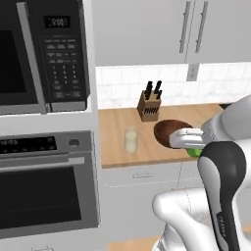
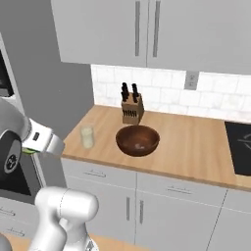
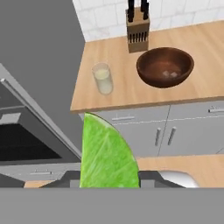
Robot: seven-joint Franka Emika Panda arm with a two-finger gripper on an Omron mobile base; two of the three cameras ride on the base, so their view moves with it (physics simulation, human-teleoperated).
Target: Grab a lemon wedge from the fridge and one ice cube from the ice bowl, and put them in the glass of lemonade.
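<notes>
Glossy lime-green lemon wedge point(image 3: 107, 155) clamped in gripper point(image 3: 109, 177) jaws, clear cylindrical glass of lemonade point(image 3: 103, 78) left of round dark-wood ice bowl point(image 3: 165, 66), pale cubes inside

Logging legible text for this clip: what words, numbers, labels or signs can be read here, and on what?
None can be read.
Microwave clock display: pale digits, too blurred to read.
Microwave keypad: rows of button labels, too small.
Oven control panel: a strip of faint marks, illegible.
Robot arm: small print on its dark link, illegible.
</notes>
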